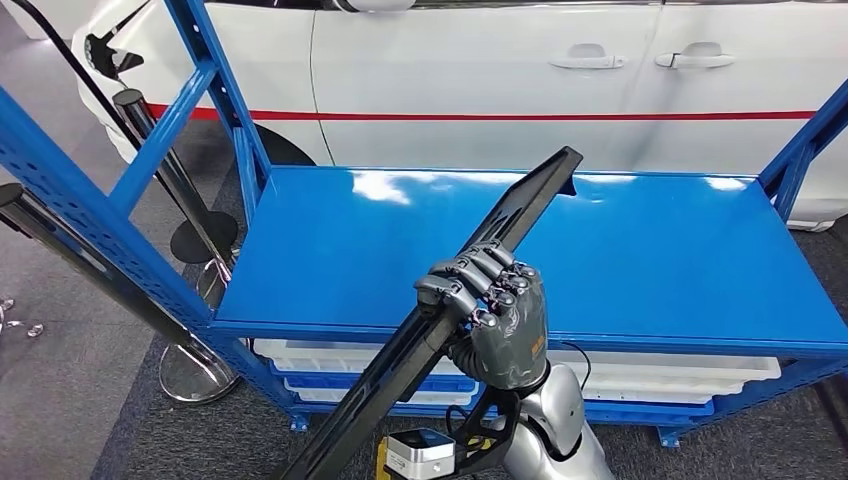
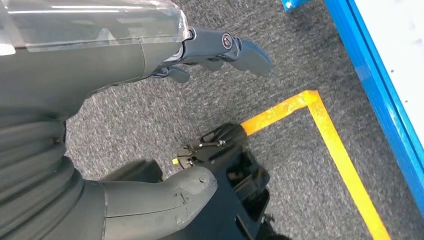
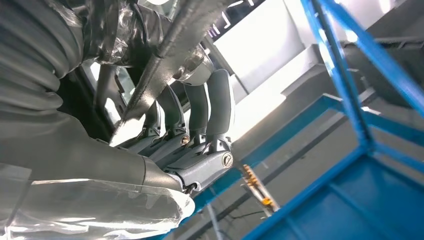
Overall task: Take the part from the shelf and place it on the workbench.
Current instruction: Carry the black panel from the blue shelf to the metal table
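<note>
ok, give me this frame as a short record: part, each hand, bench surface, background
part: long black panel, tilted, its upper end over the blue workbench top, its lower end off the front edge
right hand: right hand grips the panel around mid-length, fingers wrapped over it
left hand: left hand hangs over grey carpet, holds nothing, fingers apart
bench surface: glossy blue, bare where it shows
below bench: white trays on the lower level
background: white car with a red stripe behind the bench
floor: yellow tape corner on the carpet
</note>
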